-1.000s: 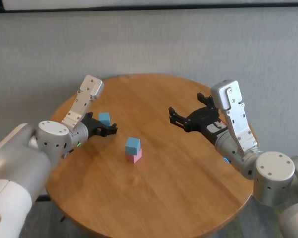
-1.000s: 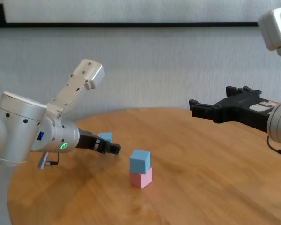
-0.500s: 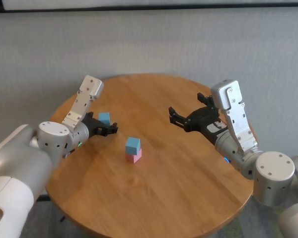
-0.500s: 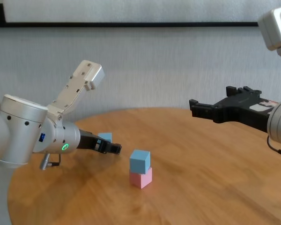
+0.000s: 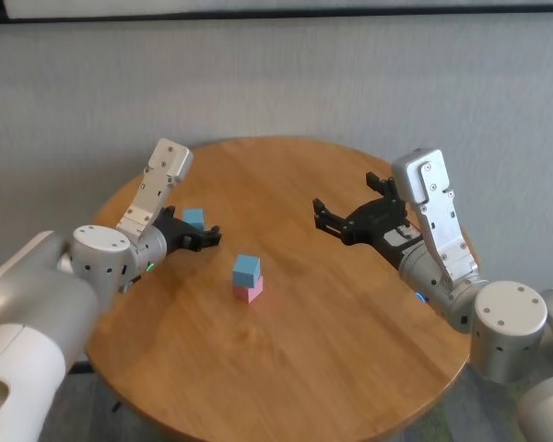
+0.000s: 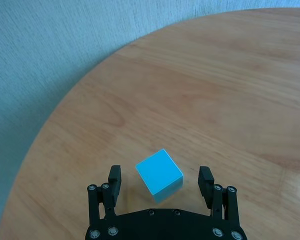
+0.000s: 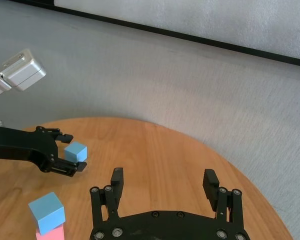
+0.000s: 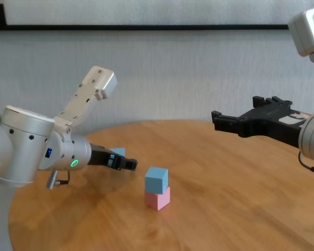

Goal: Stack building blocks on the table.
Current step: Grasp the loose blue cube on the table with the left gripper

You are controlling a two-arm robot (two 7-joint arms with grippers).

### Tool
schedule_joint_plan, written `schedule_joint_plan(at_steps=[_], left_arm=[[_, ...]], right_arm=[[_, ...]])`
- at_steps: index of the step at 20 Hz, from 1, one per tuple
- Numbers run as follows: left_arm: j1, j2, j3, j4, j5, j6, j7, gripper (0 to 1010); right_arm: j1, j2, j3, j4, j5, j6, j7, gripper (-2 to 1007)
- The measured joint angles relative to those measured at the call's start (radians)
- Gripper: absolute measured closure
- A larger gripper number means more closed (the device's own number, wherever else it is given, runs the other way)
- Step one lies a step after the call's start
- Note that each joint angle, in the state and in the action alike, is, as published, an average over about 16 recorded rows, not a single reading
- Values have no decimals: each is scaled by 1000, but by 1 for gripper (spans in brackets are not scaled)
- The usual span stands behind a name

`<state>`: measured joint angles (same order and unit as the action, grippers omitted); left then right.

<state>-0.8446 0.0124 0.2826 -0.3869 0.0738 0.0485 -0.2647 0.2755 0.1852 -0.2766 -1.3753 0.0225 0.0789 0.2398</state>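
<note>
On the round wooden table [image 5: 332,322] a light blue block [image 5: 247,269] rests on top of a pink block [image 5: 250,291], near the middle. A second light blue block [image 5: 194,219] [image 6: 159,174] lies alone at the table's left. My left gripper [image 5: 205,239] [image 6: 160,177] is open and low over the wood, its fingers on either side of that lone block without touching it. My right gripper [image 5: 343,207] [image 7: 163,181] is open and empty, held above the table's right half.
The table's rim [image 6: 50,115] curves close behind the lone block. A grey wall [image 5: 276,83] stands behind the table. Bare wood [image 5: 286,378] lies in front of the two-block stack.
My left gripper has edged slightly forward around the lone blue block. The right arm and the stack have not moved.
</note>
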Motion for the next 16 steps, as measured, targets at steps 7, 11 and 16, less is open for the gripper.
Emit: schedule_joint_plan(at_steps=[7,11,16], left_arm=[[-22,-11,-3,45,3,-23,2,10],[-32,-15,-5,67,6,-33,5,10],[-44,-19,-8,92,9,-44,8,11]], right_arm=[[0,0,0,0,0,0,0,0],[0,0,0,0,0,0,0,0],[0,0,0,0,0,0,0,0]])
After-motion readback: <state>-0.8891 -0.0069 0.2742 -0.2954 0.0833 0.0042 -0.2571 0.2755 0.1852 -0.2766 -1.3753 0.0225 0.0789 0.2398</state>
